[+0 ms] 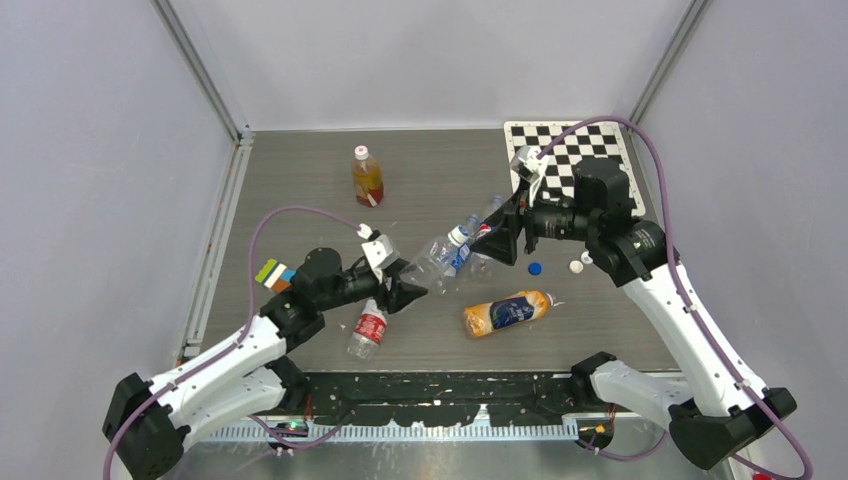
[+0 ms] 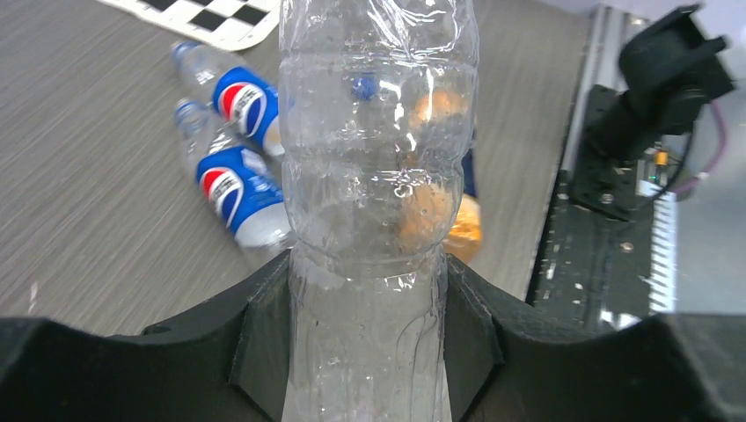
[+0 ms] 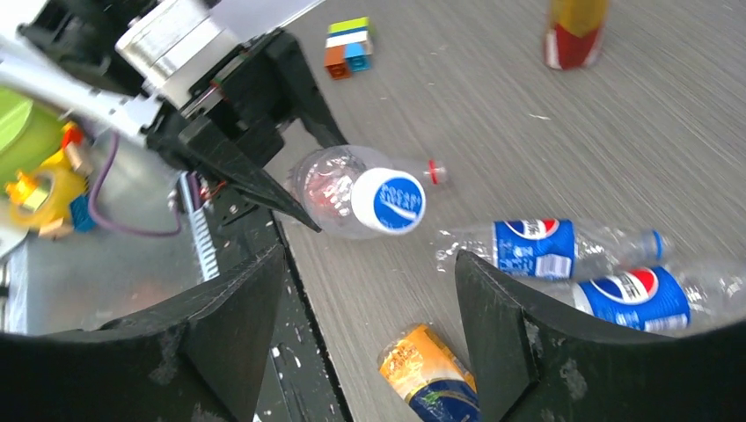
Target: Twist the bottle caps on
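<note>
My left gripper [image 1: 408,290] [image 2: 365,343] is shut on the body of a clear empty bottle [image 1: 432,264] [image 2: 378,176] [image 3: 330,189], held off the table with its neck towards the right arm. A white cap with a blue logo [image 1: 458,236] [image 3: 388,200] sits on its mouth. How tightly it sits cannot be told. My right gripper [image 1: 497,238] [image 3: 369,325] stands open just short of that cap, with nothing between its fingers [image 3: 501,334]. A loose blue cap [image 1: 536,268] and two loose white caps [image 1: 576,266] lie on the table below the right wrist.
Two Pepsi bottles [image 1: 470,250] [image 2: 233,189] [image 3: 534,249] lie under the held bottle. An orange bottle [image 1: 507,312] [image 3: 431,374] lies nearer the front. A red-labelled bottle [image 1: 369,328] lies by the left arm, a juice bottle [image 1: 367,176] stands behind, and a checkerboard [image 1: 570,155] sits back right.
</note>
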Tool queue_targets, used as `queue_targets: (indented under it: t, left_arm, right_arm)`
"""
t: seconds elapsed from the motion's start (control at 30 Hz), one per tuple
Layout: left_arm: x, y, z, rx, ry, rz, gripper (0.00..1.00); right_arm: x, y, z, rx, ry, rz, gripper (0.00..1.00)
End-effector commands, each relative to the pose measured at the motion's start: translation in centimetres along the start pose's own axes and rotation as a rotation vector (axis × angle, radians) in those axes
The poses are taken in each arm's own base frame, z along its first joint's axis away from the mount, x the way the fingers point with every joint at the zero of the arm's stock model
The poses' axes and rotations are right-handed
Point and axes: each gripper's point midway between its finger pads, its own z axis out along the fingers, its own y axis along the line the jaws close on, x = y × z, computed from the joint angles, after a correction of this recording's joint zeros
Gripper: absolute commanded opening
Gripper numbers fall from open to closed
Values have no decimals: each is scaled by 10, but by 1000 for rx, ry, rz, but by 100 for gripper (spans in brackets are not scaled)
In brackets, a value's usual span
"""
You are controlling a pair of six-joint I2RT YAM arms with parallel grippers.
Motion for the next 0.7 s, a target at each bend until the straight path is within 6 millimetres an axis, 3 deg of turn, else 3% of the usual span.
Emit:
queue_targets:
  t: [0.0,0.67]
  left_arm:
    - [-36,-28,0,166,-79,16,0]
    - [-51,-45,-6,248,-96,23,0]
  right_arm:
    - [-14,23,1,-195,-40,-192,74]
    - [-15,35,1,-316,-20,-240,61]
